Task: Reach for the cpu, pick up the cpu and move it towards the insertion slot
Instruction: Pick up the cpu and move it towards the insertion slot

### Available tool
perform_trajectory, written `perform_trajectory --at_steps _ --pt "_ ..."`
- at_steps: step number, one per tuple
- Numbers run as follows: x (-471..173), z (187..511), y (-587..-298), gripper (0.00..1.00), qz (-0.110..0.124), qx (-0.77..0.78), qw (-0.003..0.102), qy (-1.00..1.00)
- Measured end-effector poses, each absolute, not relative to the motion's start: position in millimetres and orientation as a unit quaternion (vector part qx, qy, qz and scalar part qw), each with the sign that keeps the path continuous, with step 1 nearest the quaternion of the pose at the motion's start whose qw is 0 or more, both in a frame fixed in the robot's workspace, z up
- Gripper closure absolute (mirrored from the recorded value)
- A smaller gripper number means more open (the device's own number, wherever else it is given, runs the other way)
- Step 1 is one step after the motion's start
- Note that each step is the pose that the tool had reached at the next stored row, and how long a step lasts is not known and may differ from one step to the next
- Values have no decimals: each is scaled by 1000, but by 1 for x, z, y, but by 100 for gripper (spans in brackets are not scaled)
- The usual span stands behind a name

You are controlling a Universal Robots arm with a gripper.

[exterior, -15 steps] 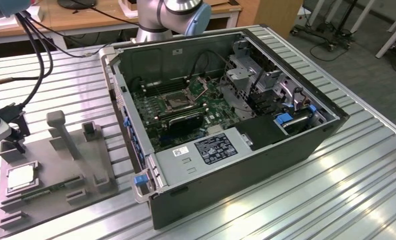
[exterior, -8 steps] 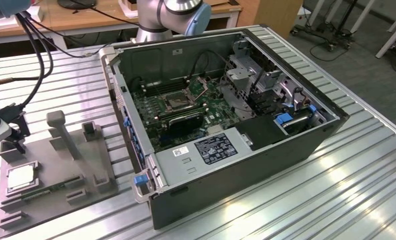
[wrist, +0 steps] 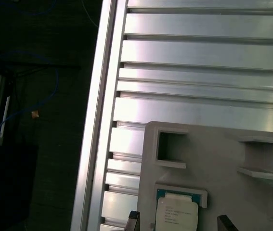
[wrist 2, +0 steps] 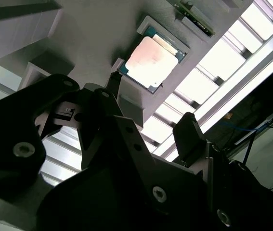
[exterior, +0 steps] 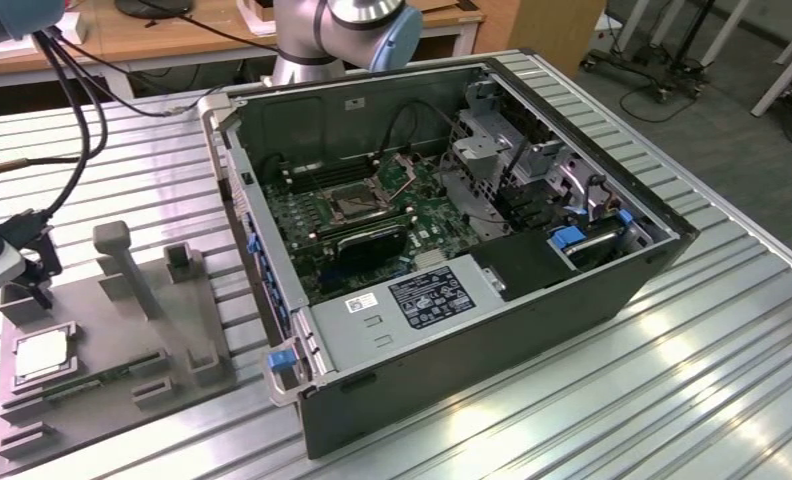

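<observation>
1. Nearest in the exterior view, a grey fixture [exterior: 169, 330] lies on the slatted metal table [exterior: 610, 400], at the exterior view's left.
2. The cpu [exterior: 43, 355] sits flat in a recess of that fixture, silvery top up. A green circuit strip [exterior: 96, 378] lies just beside it.
3. The gripper [wrist 2: 153, 103] hangs over the cpu with its fingers spread wide and nothing held between them. In the first wrist view the two dark fingertips [wrist: 134, 221] stand one on each side of the cpu [wrist: 177, 214], apart from its edges.
4. Further back, an open computer case [exterior: 556, 320] lies on the table beside the fixture.
5. Inside it, the green motherboard [exterior: 423, 215] carries the insertion slot [exterior: 347, 205], a dark square in a metal frame, well apart from the cpu.
6. Farthest off, the arm's base [exterior: 323, 40] rises beyond the case.
</observation>
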State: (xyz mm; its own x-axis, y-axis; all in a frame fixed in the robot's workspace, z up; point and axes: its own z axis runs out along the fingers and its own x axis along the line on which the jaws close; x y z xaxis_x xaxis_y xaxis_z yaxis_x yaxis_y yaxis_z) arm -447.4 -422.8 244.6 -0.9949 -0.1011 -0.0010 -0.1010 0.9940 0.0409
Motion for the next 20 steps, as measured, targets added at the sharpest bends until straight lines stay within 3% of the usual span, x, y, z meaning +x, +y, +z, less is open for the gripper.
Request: perform_trajectory --at_steps 20 --pt "-447 225 -434 29 -20 38 0 -999"
